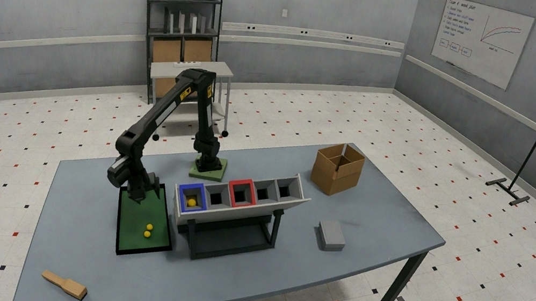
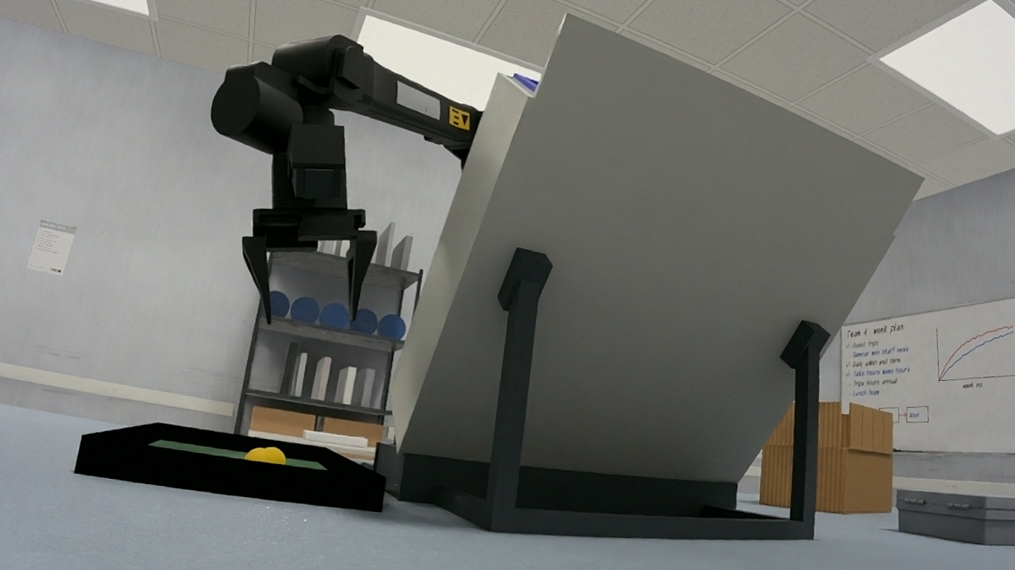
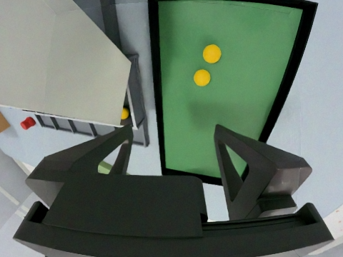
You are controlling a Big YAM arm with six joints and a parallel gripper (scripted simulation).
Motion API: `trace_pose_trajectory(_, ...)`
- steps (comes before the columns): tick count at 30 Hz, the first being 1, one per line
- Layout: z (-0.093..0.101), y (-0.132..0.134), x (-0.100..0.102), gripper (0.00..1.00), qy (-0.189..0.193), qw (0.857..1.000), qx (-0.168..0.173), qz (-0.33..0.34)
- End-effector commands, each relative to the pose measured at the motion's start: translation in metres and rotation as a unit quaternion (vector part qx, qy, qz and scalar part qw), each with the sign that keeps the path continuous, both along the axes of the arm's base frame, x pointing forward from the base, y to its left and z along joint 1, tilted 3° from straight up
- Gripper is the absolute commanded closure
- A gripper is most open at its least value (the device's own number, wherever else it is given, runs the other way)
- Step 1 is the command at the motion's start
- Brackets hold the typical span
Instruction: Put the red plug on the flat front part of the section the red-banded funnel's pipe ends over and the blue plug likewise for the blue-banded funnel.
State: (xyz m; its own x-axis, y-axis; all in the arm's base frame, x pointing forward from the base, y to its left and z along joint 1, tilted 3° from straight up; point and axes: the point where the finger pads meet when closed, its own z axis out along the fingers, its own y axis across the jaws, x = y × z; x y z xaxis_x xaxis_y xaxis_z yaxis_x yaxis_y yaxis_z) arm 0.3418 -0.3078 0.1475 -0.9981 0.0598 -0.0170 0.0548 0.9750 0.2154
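Observation:
My gripper (image 1: 140, 194) is open and empty, hanging above the back end of the green marble tray (image 1: 144, 218); it also shows in the exterior view (image 2: 307, 315) and the wrist view (image 3: 173, 132). Two yellow marbles (image 3: 206, 66) lie close together near the tray's front (image 1: 147, 230). A third marble (image 1: 191, 202) sits in the blue-banded funnel (image 1: 192, 196), the leftmost. The red-banded funnel (image 1: 242, 192) is third from the left. In the wrist view a marble (image 3: 124, 113) lies in the end section under the grey cover (image 3: 53, 61), and the red plug (image 3: 27, 123) stands on the table behind. The blue plug is hidden.
The funnel rack stands on a dark frame (image 2: 639, 515) right of the tray. A cardboard box (image 1: 337, 168) is at the back right, a grey box (image 1: 331, 236) right of the rack, a wooden brush (image 1: 64, 284) at the front left. The arm's base (image 1: 208, 168) is behind the rack.

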Motion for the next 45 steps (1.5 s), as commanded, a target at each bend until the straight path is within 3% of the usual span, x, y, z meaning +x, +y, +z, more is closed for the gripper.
trace_pose_trajectory(1, 0.013, -0.016, 0.012, 0.2, -0.018, 1.0, -0.02, 0.002)
trace_pose_trajectory(44, 0.02, -0.028, 0.019, 0.2, -0.013, 1.0, -0.013, 0.001)
trace_pose_trajectory(45, 0.012, -0.027, 0.019, 0.2, -0.013, 1.0, -0.013, 0.001)
